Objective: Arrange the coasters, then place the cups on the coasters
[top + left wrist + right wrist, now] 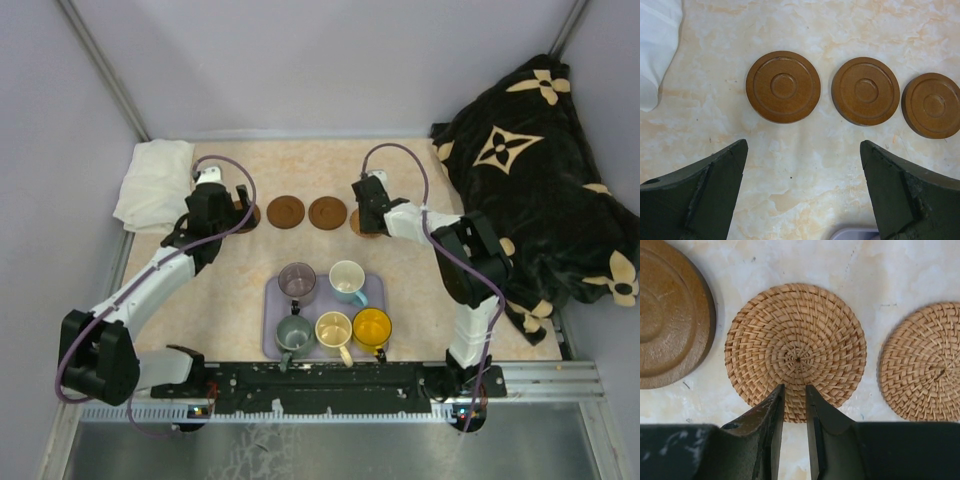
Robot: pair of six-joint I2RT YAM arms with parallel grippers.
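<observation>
Three brown wooden coasters (783,86) (865,90) (932,105) lie in a row on the marble-patterned table. My left gripper (803,150) hangs open just in front of them, holding nothing. Right of the last wooden coaster (665,315) lie two woven tan coasters (795,351) (925,360). My right gripper (795,386) is nearly shut, with only a narrow slit between its fingers. Its tips are over the near edge of the first woven coaster and nothing is between them. The cups, purple-grey (297,282), light blue (347,280), grey-green (294,333), cream (334,330) and orange (372,327), stand on the lavender tray (376,291).
A folded white cloth (152,183) lies at the back left, close to the left gripper. A black blanket with cream flower marks (540,170) is heaped along the right side. Grey walls enclose the table at the back and sides.
</observation>
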